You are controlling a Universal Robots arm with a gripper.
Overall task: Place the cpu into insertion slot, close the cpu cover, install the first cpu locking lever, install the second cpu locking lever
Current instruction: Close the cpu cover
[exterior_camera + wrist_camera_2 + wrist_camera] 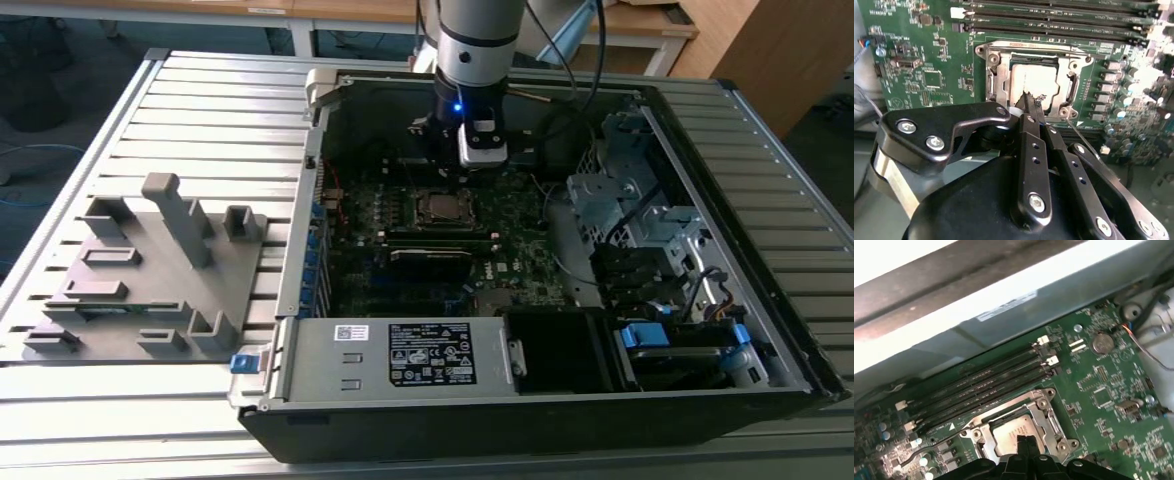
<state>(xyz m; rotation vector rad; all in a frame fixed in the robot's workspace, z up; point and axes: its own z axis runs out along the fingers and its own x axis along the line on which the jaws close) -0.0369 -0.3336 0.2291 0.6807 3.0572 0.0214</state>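
While the hand (1030, 99), fingers pressed together and empty, hangs over the board, one cpu (1036, 82) lies in the slot (1021, 61) under one closed cover (996, 85); one lever (1081, 136) juts aside.

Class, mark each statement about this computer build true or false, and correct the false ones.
1. The cpu lies inside the square window of the cpu cover. True.
2. The cpu cover stands upright. False: it lies flat around the cpu.
3. The end effector is wide open. False: it is shut, tips near the cpu's edge.
4. Long memory sticks run alongside the cpu cover. True.
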